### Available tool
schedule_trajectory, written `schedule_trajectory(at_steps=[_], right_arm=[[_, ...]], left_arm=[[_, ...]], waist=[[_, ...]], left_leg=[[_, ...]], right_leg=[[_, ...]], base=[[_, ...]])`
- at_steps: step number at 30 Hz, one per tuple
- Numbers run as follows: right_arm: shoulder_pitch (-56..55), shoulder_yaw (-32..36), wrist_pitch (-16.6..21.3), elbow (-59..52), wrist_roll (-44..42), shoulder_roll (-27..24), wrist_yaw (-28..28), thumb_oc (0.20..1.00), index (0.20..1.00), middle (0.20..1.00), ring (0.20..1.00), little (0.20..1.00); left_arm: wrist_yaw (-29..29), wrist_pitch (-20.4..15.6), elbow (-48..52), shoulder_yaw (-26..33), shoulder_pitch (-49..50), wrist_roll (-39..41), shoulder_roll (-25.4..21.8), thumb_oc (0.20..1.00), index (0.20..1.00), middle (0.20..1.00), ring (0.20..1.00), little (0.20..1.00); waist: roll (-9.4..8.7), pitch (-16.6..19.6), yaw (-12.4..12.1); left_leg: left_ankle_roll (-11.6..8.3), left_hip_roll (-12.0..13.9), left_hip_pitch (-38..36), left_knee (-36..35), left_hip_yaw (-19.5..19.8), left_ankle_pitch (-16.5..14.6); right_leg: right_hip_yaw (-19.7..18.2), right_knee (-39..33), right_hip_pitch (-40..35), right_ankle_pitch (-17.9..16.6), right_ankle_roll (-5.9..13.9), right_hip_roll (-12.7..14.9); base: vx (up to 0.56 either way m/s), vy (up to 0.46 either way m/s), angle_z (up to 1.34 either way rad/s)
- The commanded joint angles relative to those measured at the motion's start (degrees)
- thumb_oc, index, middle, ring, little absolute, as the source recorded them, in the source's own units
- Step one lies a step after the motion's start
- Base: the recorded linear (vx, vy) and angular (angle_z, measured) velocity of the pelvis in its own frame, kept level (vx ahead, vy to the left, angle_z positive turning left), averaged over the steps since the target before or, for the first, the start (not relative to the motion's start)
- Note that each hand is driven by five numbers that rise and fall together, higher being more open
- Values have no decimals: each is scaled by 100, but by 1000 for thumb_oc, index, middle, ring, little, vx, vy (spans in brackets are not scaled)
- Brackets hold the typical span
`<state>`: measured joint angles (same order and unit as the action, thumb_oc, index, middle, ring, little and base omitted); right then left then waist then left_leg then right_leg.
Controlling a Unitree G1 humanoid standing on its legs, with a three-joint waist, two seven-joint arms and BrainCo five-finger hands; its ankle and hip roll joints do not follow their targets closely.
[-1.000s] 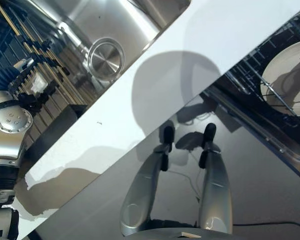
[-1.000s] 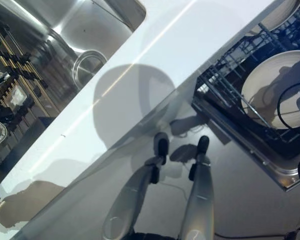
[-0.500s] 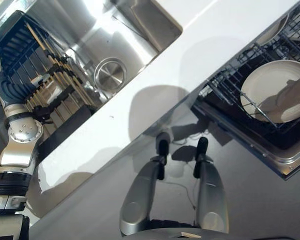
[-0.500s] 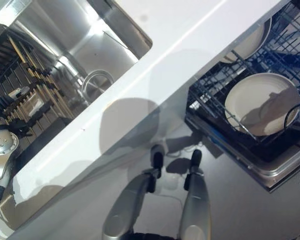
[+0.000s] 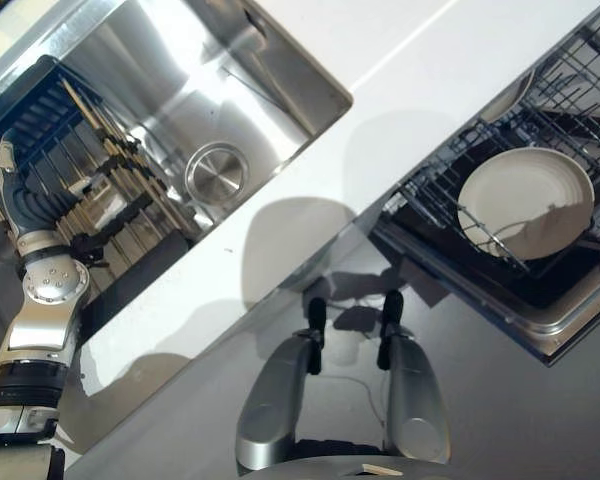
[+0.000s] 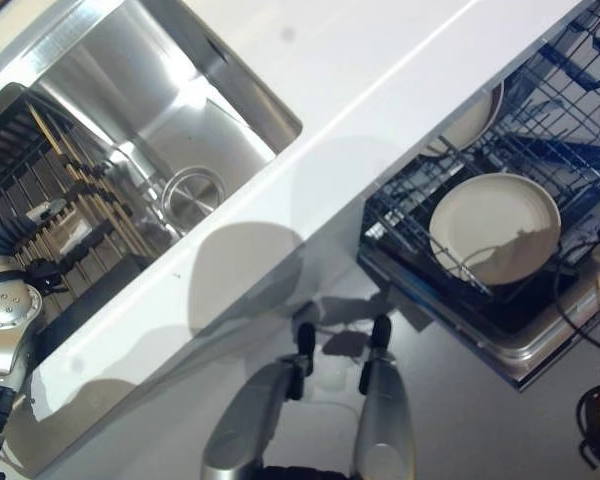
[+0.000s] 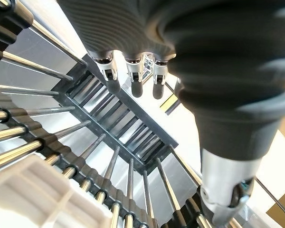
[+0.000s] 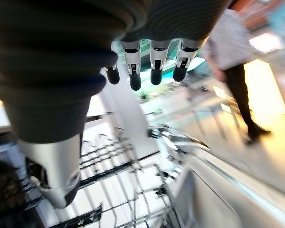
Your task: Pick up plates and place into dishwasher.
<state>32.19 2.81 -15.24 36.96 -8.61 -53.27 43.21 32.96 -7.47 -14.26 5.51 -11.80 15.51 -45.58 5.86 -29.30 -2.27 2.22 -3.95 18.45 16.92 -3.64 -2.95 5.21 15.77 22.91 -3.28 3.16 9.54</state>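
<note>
Item: plate (image 5: 525, 203), flat in dishwasher rack (image 6: 410, 215) at tabletop's (image 5: 380, 110) right edge. My left hand (image 7: 133, 76) over drying rack (image 5: 90, 200), fingers relaxed, empty; right hand (image 8: 152, 66) over dishwasher rack, open, empty. Risk: fingers snagging the rods.

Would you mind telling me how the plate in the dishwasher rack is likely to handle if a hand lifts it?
The plate looks glazed and smooth, so probably slippery and rigid. It seems ceramic, hence likely breakable and fairly heavy. It lies among the wires of the rack, so it may catch on them.
</note>
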Motion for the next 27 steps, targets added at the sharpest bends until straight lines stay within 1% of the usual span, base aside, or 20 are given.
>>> schedule_trajectory(at_steps=[1, 3, 5, 7, 11, 16, 19, 23, 27], right_arm=[[-309, 143, 538, -393, -749, 279, 105, 1000, 1000, 1000, 1000, 1000], [-287, 162, 617, -365, -1035, 442, -161, 1000, 1000, 1000, 1000, 1000], [-235, 140, 791, -160, -1363, 568, -456, 1000, 1000, 1000, 1000, 1000], [-181, 107, 910, 26, -1510, 614, -610, 1000, 1000, 1000, 1000, 1000], [54, 16, 1138, 456, -1778, 599, -772, 1000, 1000, 1000, 1000, 1000], [376, -30, 1360, 711, -2274, 576, -615, 1000, 1000, 1000, 1000, 1000], [521, -49, 1518, 788, -2548, 606, -622, 1000, 1000, 1000, 1000, 1000], [755, -96, 1717, 837, -2850, 601, -858, 1000, 1000, 1000, 1000, 1000], [1025, -184, 1922, 849, -3034, 621, -1267, 1000, 1000, 1000, 1000, 1000]], left_arm=[[284, -387, -7, -246, 404, -263, 937, 1000, 1000, 1000, 1000, 1000], [299, -401, -55, -283, 388, -278, 1020, 1000, 1000, 1000, 1000, 1000], [308, -387, -73, -327, 352, -286, 1098, 1000, 1000, 1000, 1000, 1000], [326, -365, -85, -378, 316, -270, 1120, 1000, 1000, 1000, 1000, 1000], [413, -252, -82, -463, 184, -155, 1092, 1000, 1000, 1000, 1000, 1000], [500, -220, -60, -556, 67, -86, 1057, 1000, 1000, 1000, 1000, 1000], [563, -215, -21, -645, 18, -111, 1079, 1000, 1000, 1000, 1000, 1000], [659, -220, 41, -744, 2, -122, 1156, 1000, 1000, 1000, 1000, 1000], [683, -146, 200, -852, 22, -123, 1225, 1000, 1000, 1000, 1000, 1000]], waist=[[28, 354, 119], [97, 359, 139], [184, 335, 150], [263, 290, 167], [370, 151, 191], [469, -49, 201], [528, -49, 187], [649, -49, 174], [769, -49, 148]], left_leg=[[-155, 111, 400, 502, 60, -304], [-146, 65, 406, 469, 43, -251], [-137, 37, 400, 470, 20, -246], [-127, 21, 428, 498, 0, -246], [-122, 18, 533, 568, -52, -235], [-128, 38, 746, 665, -101, -217], [-128, 43, 950, 701, -115, -205], [-131, 2, 1147, 680, -106, -151], [-151, -32, 1329, 681, -107, -103]], right_leg=[[-55, -372, -35, 130, 84, -149], [-109, -380, 16, 85, 90, -97], [-152, -371, 51, 70, 97, -48], [-186, -341, 109, 64, 100, -10], [-234, -284, 239, 48, 104, 16], [-268, -186, 456, 55, 106, 26], [-292, -127, 680, 64, 106, 27], [-341, -74, 945, 64, 98, 30], [-385, -30, 1170, 68, 87, 39]], base=[[-2, 137, -17], [-8, 135, -13], [-5, 124, -7], [-19, 90, -10], [-35, 39, -3], [-49, -11, -1], [-42, -35, -5], [-13, 10, -5], [2, 14, -4]])
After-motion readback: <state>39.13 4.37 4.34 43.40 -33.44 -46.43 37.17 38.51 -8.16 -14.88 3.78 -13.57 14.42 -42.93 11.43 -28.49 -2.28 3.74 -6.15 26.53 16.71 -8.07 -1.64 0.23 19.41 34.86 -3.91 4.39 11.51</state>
